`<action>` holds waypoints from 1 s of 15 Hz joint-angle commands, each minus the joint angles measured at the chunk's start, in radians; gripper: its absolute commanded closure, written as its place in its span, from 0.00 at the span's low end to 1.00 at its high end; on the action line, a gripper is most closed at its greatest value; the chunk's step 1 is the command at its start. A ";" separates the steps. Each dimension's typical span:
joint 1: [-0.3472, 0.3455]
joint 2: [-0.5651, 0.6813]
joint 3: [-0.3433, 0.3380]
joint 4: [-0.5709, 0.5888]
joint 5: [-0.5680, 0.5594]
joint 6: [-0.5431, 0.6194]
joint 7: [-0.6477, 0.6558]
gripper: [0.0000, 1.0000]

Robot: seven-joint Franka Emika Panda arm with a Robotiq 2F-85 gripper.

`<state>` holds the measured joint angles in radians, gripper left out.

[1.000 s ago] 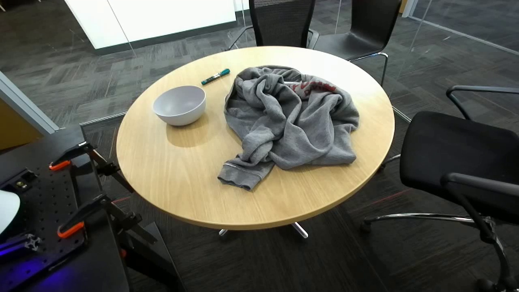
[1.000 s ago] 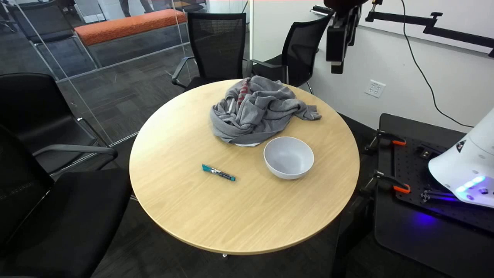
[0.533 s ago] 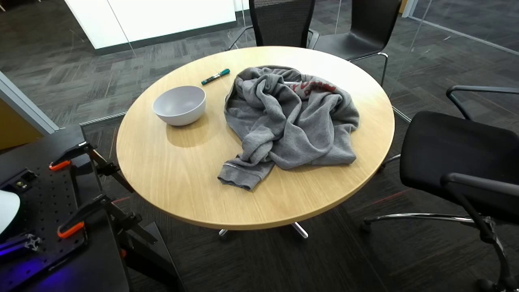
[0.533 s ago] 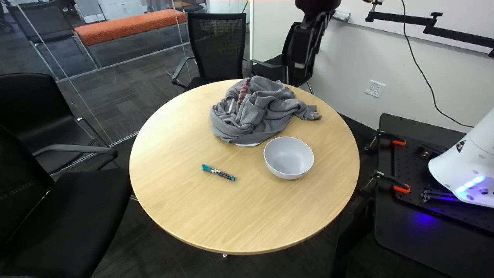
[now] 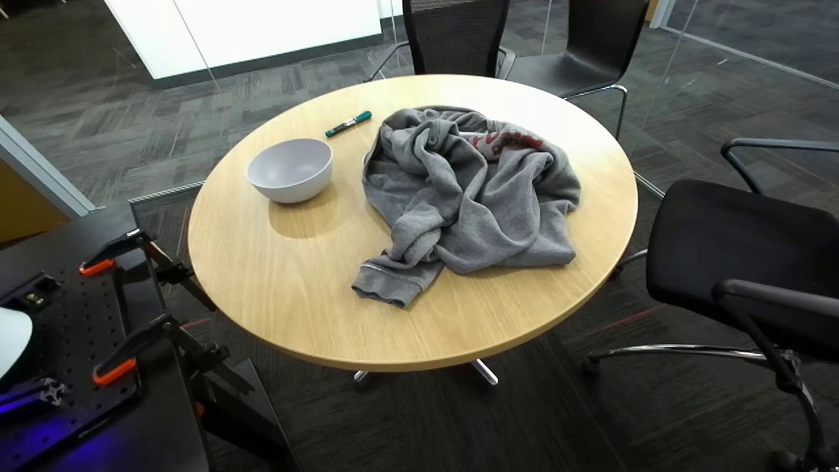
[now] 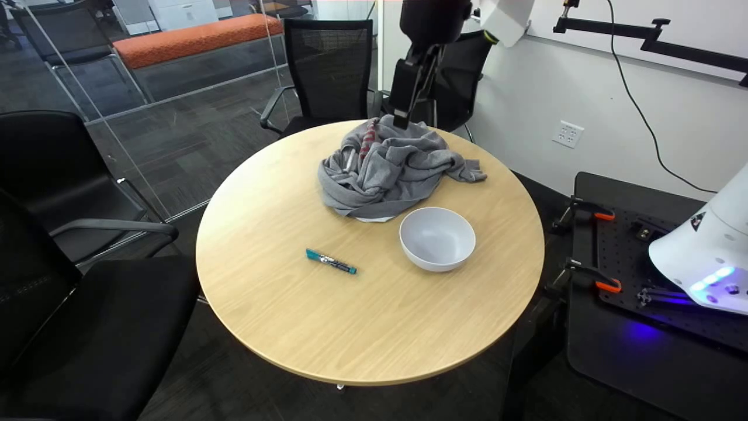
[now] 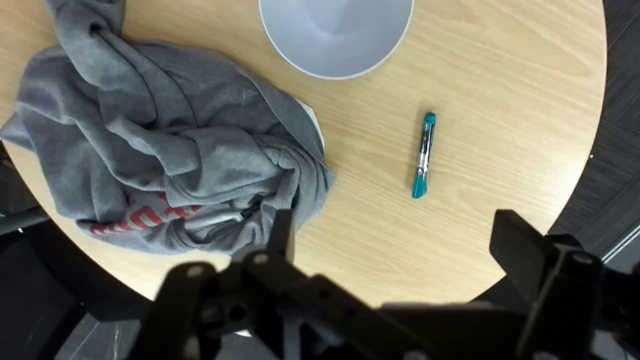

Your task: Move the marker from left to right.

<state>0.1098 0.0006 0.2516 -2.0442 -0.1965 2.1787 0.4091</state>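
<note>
The marker, with teal ends and a dark, patterned middle, lies flat on the round wooden table; it shows in both exterior views and in the wrist view. My gripper is open, its two black fingers spread wide with nothing between them. In the wrist view the marker lies beyond the fingertips, between their lines. In an exterior view my gripper hangs in the air around the sweatshirt's far side, apart from the marker. The gripper is out of sight in an exterior view that shows the table from elsewhere.
A light grey-white bowl stands near the marker. A crumpled grey sweatshirt covers much of the table. Black chairs surround the table. A dark robot stand with clamps is beside it.
In an exterior view my gripper has swung left and slightly down, from beside the wall to over the sweatshirt's far side. The marker, bowl and sweatshirt have not moved.
</note>
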 commanded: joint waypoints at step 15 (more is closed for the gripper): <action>0.120 0.274 -0.090 -0.057 -0.166 0.601 0.075 0.00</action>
<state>0.2293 0.2741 0.1618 -2.1015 -0.3624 2.7793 0.4839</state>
